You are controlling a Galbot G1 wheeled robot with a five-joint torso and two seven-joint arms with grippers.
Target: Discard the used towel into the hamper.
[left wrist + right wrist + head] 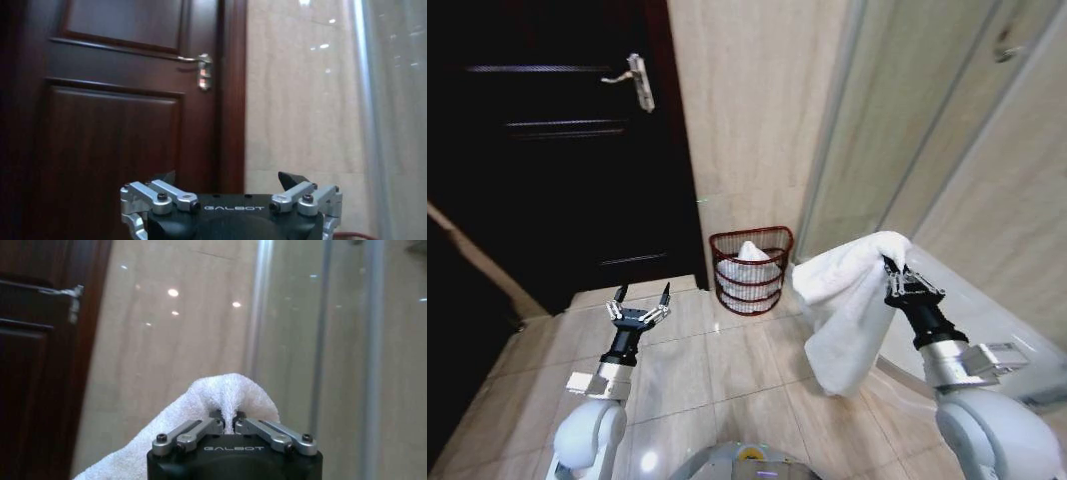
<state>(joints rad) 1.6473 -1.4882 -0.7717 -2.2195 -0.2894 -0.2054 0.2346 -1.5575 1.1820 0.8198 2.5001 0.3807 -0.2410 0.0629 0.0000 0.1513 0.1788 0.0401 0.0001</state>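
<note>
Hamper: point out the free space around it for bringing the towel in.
Bare floor tiles lie between the open left gripper and the towel pinched by the right gripper. The hamper already holds white cloth and backs against the wall.

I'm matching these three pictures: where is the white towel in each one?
Head view: towel hangs from the right gripper, right of the hamper.
Left wrist view: not in it.
Right wrist view: bunched between the shut fingers.
Shared landmark: the door handle.

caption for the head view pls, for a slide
Right gripper holds a white terry towel aloft, short of the reddish-brown wire hamper by the beige wall; open left gripper waits.
</note>
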